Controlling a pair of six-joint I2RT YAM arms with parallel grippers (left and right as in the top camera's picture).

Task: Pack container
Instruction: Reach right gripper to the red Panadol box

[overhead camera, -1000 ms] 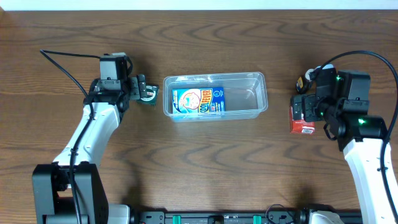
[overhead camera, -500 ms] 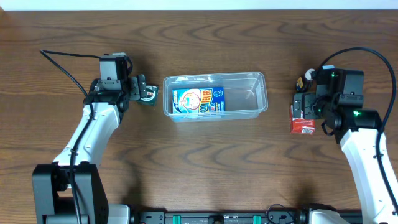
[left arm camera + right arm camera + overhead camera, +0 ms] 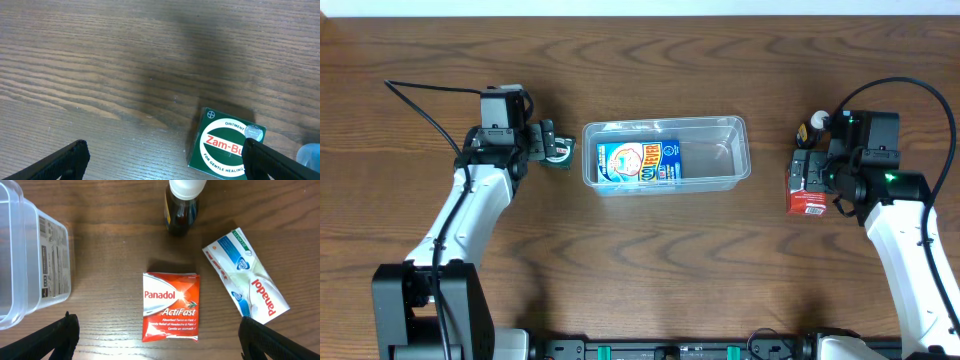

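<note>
The clear plastic container [image 3: 741, 152] lies mid-table with a blue packet [image 3: 637, 162] flat in its left half; its corner shows in the right wrist view [image 3: 25, 255]. My left gripper [image 3: 552, 148] is open just left of the container, low over a green Zam-Buk box [image 3: 225, 145] that sits beside its right finger [image 3: 167, 160]. My right gripper [image 3: 810, 172] is open above a red Panadol ActiFast packet [image 3: 171, 307], which lies between the open fingers [image 3: 160, 335] and also shows in the overhead view [image 3: 807, 203].
A small brown bottle with a white cap [image 3: 182, 205] stands beyond the red packet; it shows in the overhead view [image 3: 817, 123]. A white and blue Panadol packet [image 3: 247, 275] lies to the red packet's right. Cables trail from both arms.
My right arm has shifted slightly to the left over the red packet. The left arm and the container have not moved.
</note>
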